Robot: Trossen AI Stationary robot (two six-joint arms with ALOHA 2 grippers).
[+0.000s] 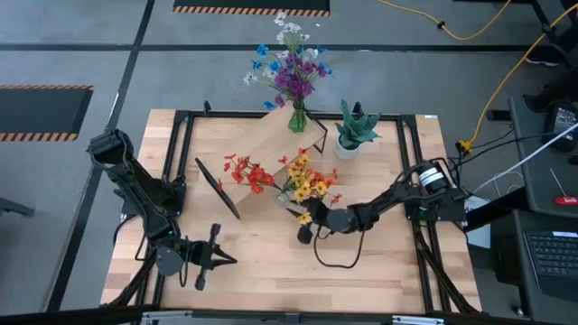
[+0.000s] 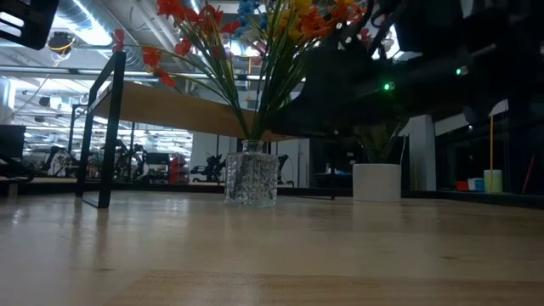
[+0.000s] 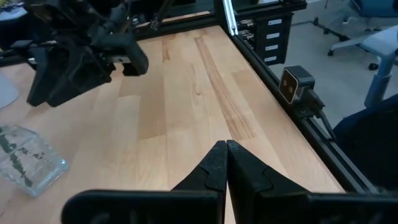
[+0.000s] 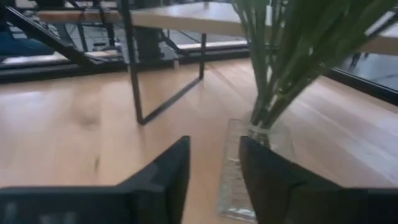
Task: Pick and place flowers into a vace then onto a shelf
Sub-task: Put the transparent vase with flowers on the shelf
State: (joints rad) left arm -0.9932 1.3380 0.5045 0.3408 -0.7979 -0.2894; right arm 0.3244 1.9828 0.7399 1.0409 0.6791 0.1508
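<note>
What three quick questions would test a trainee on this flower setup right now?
1. True or false: the left gripper is shut.
2. The glass vase holding red and yellow flowers stands: A on the floor, B on the tabletop, C on a chair.
3. Which gripper has this vase just ahead of its open fingers?

Key: 1 true. 2 B. 3 the right gripper.

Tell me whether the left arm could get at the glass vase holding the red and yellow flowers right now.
Probably not cleanly: the right gripper hangs right beside the glass vase on the near side, and the shelf stands behind it. The left gripper, shut, waits near the table's front-left.
</note>
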